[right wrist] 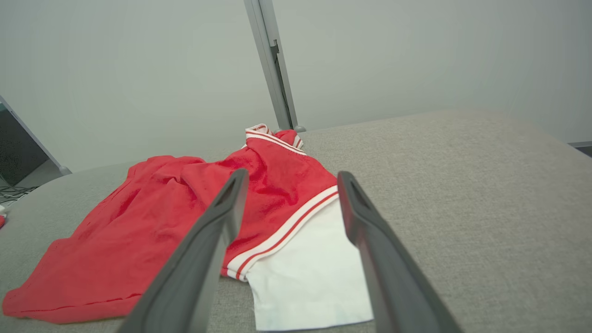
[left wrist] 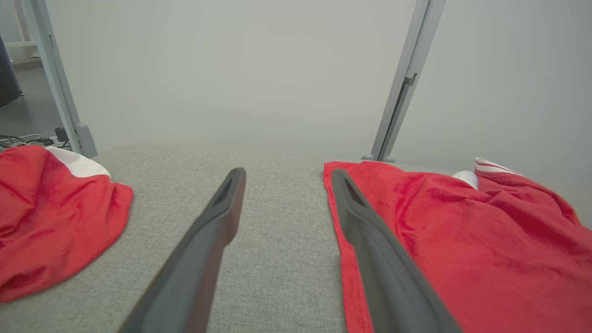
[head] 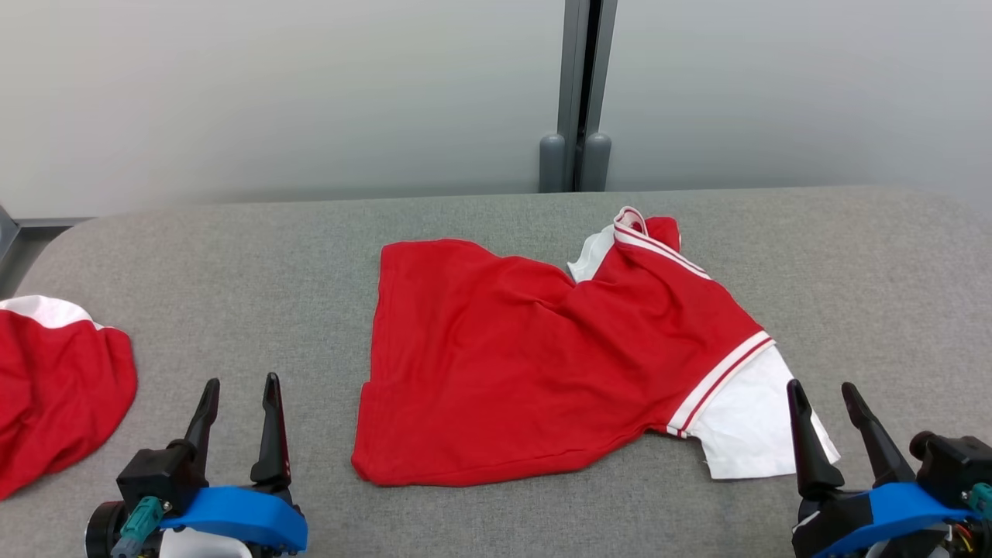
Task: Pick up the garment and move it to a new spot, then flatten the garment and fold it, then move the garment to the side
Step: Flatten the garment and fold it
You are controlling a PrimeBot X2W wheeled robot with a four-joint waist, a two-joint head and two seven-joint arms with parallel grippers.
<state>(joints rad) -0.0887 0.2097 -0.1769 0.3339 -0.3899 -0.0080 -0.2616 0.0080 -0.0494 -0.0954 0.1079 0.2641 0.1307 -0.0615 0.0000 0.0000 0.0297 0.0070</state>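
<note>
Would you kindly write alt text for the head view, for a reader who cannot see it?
A red shirt with white striped trim and a white sleeve lies rumpled on a grey fabric surface. Another red garment sits at the left edge; the left claw and right claw, both open and empty, point up from the lower corners.

Second red garment (head: 54, 387) partly past the left edge; left tool (head: 241, 380) and right tool (head: 820, 384) bases below the bottom edge.
</note>
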